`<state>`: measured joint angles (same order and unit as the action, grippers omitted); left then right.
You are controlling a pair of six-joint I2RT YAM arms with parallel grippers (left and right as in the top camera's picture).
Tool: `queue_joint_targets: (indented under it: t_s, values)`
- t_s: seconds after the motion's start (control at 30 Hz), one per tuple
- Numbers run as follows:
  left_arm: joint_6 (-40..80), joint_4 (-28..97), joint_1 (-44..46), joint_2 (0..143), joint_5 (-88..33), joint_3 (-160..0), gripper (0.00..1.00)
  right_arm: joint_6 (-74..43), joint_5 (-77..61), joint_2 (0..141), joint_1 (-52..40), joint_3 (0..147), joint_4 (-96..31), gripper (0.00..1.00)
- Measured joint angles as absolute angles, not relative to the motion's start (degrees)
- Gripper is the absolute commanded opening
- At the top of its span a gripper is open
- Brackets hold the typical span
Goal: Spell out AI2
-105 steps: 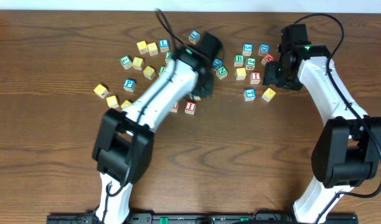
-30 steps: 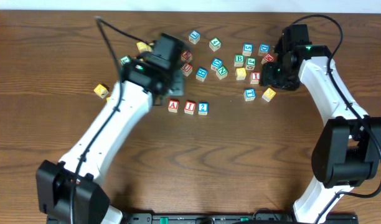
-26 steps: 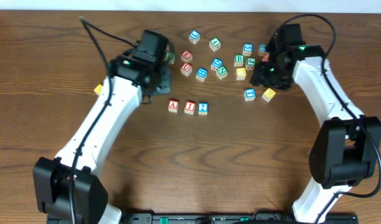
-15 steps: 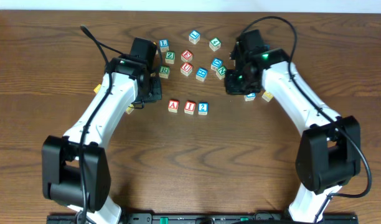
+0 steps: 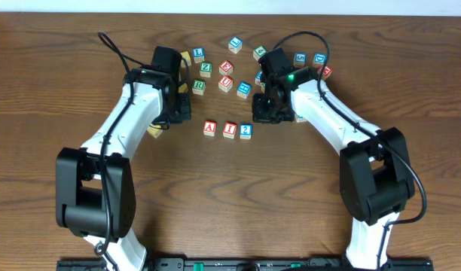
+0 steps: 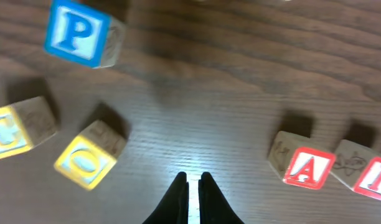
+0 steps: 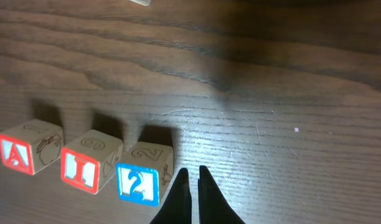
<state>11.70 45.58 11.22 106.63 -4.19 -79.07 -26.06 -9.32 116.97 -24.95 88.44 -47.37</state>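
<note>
Wooden blocks are lined up in a row mid-tabletop [image 5: 291, 188]: A block [image 5: 209, 128], I block [image 5: 229, 129], 2 block [image 5: 245, 130], just beside one another. Spare blocks [image 5: 226, 68] are scattered behind. Left tool [image 6: 192, 182] and right tool [image 7: 192, 172] are pinched narrow, empty, flanking the row.

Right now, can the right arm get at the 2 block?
Probably yes: the right gripper, shut, hangs beside the 2 block with bare table between; only the I block crowds its other side.
</note>
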Motion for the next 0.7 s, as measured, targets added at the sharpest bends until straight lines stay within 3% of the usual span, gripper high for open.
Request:
queue_joint_targets:
  t_s: [0.7]
  values:
    - [6.98, 42.13, 11.35, 116.01, -13.67, -79.05, 0.08, -28.77, -10.26, 121.49, -28.08, 88.42, -46.13, 0.01]
